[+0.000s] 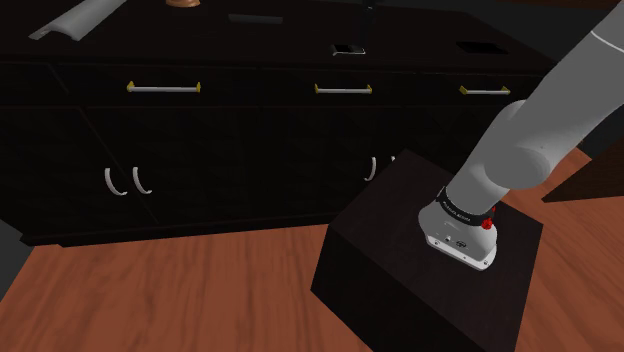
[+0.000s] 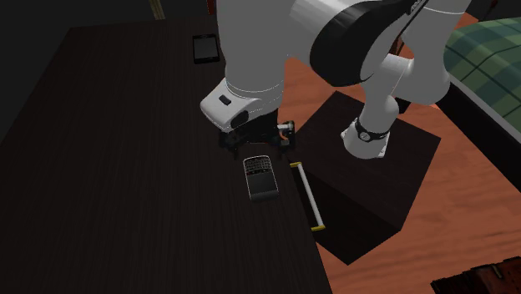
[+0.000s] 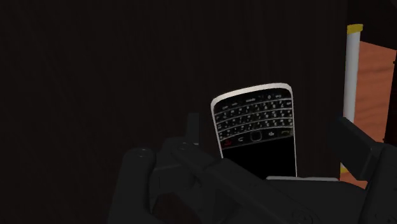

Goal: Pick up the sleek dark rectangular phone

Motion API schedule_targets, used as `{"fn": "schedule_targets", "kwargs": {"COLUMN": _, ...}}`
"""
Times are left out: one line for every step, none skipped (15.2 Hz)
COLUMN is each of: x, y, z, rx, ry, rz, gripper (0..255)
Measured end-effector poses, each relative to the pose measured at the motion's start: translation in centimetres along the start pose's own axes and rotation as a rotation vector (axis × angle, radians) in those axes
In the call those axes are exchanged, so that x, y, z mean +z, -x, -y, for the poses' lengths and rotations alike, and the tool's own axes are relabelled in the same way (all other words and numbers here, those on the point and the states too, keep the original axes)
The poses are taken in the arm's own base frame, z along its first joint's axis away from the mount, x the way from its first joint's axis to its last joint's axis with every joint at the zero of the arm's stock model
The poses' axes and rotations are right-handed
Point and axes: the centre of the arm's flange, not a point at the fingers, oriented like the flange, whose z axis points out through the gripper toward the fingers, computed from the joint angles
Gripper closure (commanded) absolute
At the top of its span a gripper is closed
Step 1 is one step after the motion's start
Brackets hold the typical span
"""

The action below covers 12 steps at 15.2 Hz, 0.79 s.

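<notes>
A flat, plain dark rectangular phone lies far along the dark counter, well away from my hand; in the shoulder view it is the dark slab at the counter's right. My black gripper hangs low over a different phone, black with a keypad and a silver rim, near the counter's front edge. In the wrist view that keypad phone lies between the fingers of my gripper, which stand apart and do not touch it. The gripper is open and holds nothing.
Dark cabinet fronts with drawer handles run below the counter. One handle sits just past the counter edge beside the keypad phone. My stand rests on a wooden floor. A pale curved object lies at the counter's far left.
</notes>
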Motion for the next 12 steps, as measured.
{"fn": "schedule_targets", "kwargs": {"x": 0.5, "y": 0.0, "z": -0.1, "rx": -0.002, "ry": 0.000, "rz": 0.000, "gripper": 0}}
{"fn": "schedule_targets", "kwargs": {"x": 1.0, "y": -0.2, "z": -0.1, "rx": -0.003, "ry": 0.000, "rz": 0.000, "gripper": 0}}
{"fn": "schedule_targets", "kwargs": {"x": 1.6, "y": -0.1, "z": -0.1, "rx": -0.004, "ry": 0.000, "rz": 0.001, "gripper": 0}}
{"fn": "schedule_targets", "kwargs": {"x": 2.0, "y": -0.1, "z": 0.0, "rx": -0.004, "ry": 0.000, "rz": 0.001, "gripper": 0}}
{"fn": "schedule_targets", "kwargs": {"x": 2.4, "y": -0.2, "z": -0.1, "rx": -0.004, "ry": 0.000, "rz": 0.000, "gripper": 0}}
{"fn": "schedule_targets", "kwargs": {"x": 2.7, "y": -0.1, "z": -0.1, "rx": -0.004, "ry": 0.000, "rz": 0.001, "gripper": 255}}
{"fn": "schedule_targets", "kwargs": {"x": 2.8, "y": 0.0, "z": -0.1, "rx": -0.004, "ry": 0.000, "rz": 0.000, "gripper": 255}}
{"fn": "schedule_targets", "kwargs": {"x": 2.9, "y": 0.0, "z": -0.1, "rx": -0.004, "ry": 0.000, "rz": 0.000, "gripper": 255}}
{"fn": "schedule_targets", "kwargs": {"x": 2.9, "y": 0.0, "z": -0.2, "rx": -0.004, "ry": 0.000, "rz": 0.000, "gripper": 255}}
{"fn": "schedule_targets", "kwargs": {"x": 2.9, "y": 0.0, "z": -0.2, "rx": -0.004, "ry": 0.001, "rz": -0.001, "gripper": 255}}
{"fn": "schedule_targets", "kwargs": {"x": 2.9, "y": 0.0, "z": -0.2, "rx": -0.004, "ry": 0.001, "rz": -0.001, "gripper": 255}}
{"fn": "schedule_targets", "kwargs": {"x": 2.9, "y": 0.0, "z": -0.2, "rx": -0.004, "ry": 0.001, "rz": -0.001, "gripper": 255}}
